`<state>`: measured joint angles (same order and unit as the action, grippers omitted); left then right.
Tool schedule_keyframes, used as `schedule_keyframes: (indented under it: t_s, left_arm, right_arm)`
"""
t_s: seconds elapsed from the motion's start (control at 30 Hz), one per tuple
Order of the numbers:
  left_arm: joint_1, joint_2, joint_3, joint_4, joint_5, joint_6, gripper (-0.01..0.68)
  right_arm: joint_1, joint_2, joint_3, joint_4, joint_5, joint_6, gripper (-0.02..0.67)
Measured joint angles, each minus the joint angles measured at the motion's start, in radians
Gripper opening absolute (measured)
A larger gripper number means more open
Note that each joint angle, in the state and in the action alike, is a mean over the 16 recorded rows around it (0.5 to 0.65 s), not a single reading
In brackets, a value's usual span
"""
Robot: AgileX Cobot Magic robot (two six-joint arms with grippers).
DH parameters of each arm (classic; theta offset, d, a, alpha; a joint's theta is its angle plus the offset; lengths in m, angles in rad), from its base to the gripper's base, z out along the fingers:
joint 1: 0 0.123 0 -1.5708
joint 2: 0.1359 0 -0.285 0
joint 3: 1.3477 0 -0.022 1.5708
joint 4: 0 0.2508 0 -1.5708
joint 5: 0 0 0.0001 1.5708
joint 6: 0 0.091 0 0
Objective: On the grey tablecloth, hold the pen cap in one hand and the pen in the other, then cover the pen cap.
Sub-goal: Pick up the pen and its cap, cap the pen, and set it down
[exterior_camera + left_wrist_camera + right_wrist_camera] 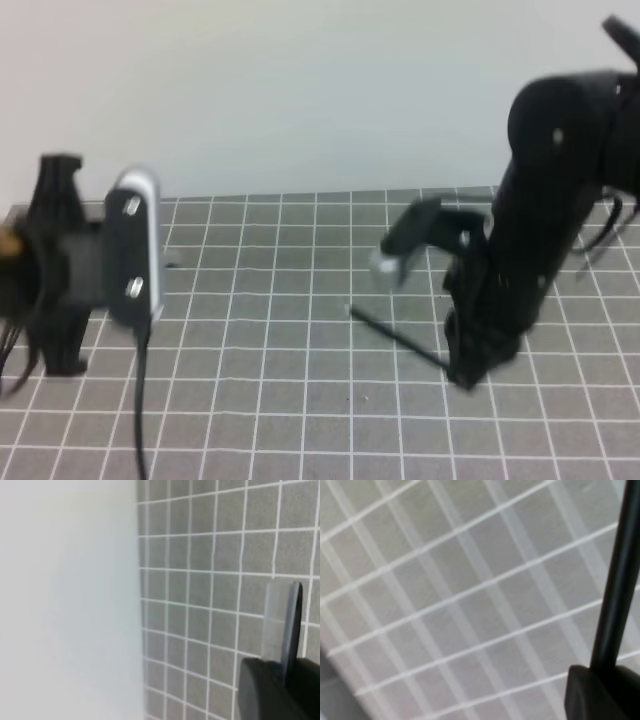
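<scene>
- Grey tablecloth (300, 400): a flat gridded cloth covering the work surface up to a pale wall (300, 90) at the back.
- Right gripper (462, 378): lowered at the right of the exterior view, its jaws clenched on the pen (395, 338). The pen is a slim black rod that runs from the gripper up and to the left, tilted, with its free end above the cloth near the middle of the grid. In the right wrist view the pen (617, 580) rises out of the dark finger (600, 692) over the blurred grid.
- Left gripper (285, 675): at the far left edge of the exterior view, raised beside the cloth. In the left wrist view a short piece with a translucent greyish part, apparently the pen cap (283, 625), stands up out of the dark gripper body, grasped there.
- Left arm's silver-edged camera housing (135, 245): faces the middle of the cloth, a black cable (140, 400) hanging below it.
</scene>
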<state>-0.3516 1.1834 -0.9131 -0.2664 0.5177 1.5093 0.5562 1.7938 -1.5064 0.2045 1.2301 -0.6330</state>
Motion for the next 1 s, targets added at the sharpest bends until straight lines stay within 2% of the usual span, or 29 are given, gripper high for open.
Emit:
schedule_keyframes:
  t_s: [0.27,0.47,0.67,1.0]
  left_arm:
    - [-0.053,-0.25,0.386,-0.012,-0.368,0.118,0.073]
    - [-0.116,-0.354,0.575,-0.009,-0.557,0.15,0.072]
    - [-0.19,-0.394,0.643,0.01,-0.61,0.136,0.072]
    - [-0.292,-0.408,0.647,0.035,-0.589,0.126,0.072]
  right_arm:
    - [0.069,-0.047,0.103,0.093,-0.007,0.01,0.055]
    - [0.123,-0.051,0.121,0.138,-0.026,0.01,0.069]
    - [0.163,-0.05,0.121,0.149,-0.026,0.017,0.069]
    - [0.214,-0.085,0.121,0.135,-0.026,0.049,0.069]
